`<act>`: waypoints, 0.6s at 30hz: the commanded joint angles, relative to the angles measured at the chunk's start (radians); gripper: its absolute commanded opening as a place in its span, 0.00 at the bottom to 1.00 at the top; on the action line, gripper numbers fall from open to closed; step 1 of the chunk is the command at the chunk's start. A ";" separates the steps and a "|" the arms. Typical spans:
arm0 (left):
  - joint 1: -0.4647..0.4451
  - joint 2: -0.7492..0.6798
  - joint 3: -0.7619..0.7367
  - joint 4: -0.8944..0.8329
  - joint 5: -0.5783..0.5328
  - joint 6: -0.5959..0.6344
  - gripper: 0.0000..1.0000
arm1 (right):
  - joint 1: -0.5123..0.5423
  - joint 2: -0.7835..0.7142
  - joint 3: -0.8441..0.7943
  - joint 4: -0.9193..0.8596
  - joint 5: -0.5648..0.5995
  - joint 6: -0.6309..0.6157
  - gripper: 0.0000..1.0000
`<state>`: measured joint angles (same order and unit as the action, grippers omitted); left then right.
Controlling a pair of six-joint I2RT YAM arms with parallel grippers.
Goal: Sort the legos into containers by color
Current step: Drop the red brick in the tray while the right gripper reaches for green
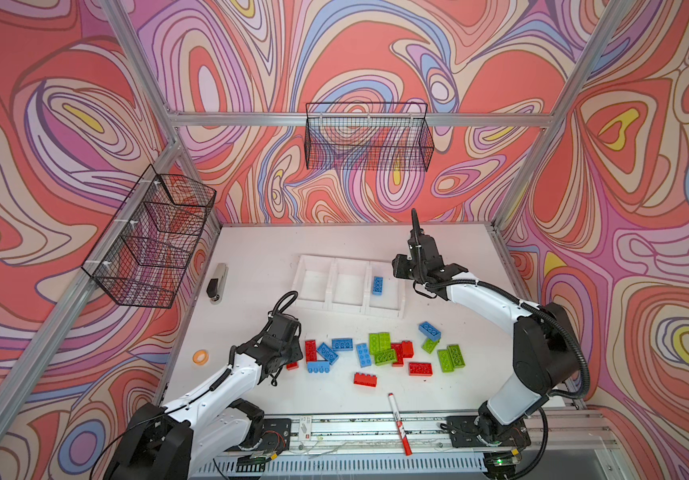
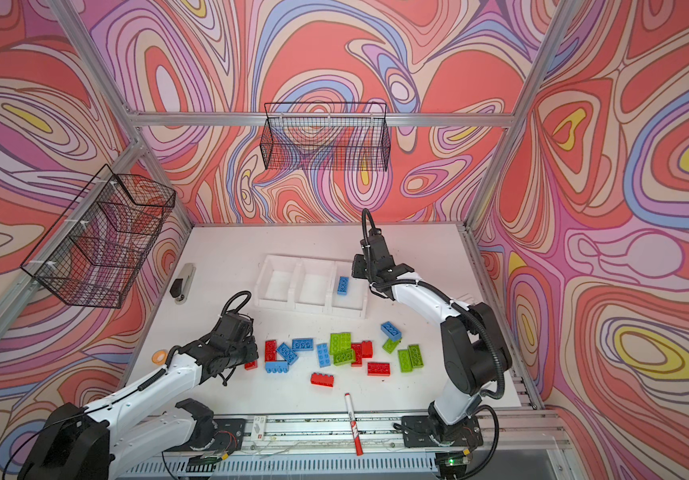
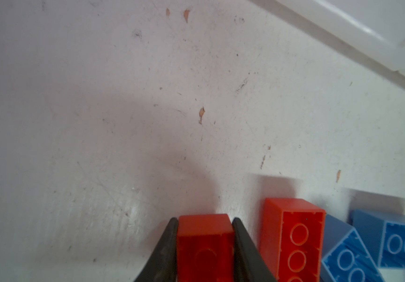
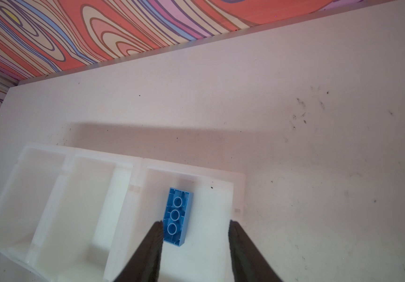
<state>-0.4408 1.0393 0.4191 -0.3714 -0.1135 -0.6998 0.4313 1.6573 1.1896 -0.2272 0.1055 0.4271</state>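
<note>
Legos point(image 1: 383, 356), chunky red, lime-green and light-blue plastic bricks, are lying scattered on white tabletop point(image 1: 334, 401) near three joined white plastic bins point(image 1: 332, 259). Left gripper point(image 3: 205, 221) is clamping one red brick point(image 3: 203, 244). Right gripper point(image 4: 195, 222) is hanging open and empty over the end bin, which is holding one light blue brick point(image 4: 177, 216).

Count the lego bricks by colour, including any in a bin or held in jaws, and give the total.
Red legos: 6, counting the red lego in the left gripper jaws
Lime green legos: 6
Blue legos: 6, counting one in a white bin
Total: 18
</note>
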 commanded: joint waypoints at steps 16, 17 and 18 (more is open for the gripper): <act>0.029 0.207 0.497 -0.006 -0.099 0.375 0.22 | -0.007 -0.135 -0.128 -0.131 -0.086 -0.064 0.47; 0.041 0.255 0.541 0.015 -0.094 0.402 0.22 | -0.007 -0.149 -0.143 -0.132 -0.102 -0.063 0.47; 0.057 0.306 0.588 0.033 -0.080 0.423 0.22 | -0.005 -0.167 -0.158 -0.131 -0.110 -0.060 0.48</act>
<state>-0.4171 1.2392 0.9039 -0.3878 -0.1883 -0.4149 0.4305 1.5444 1.0733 -0.3180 0.0589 0.3740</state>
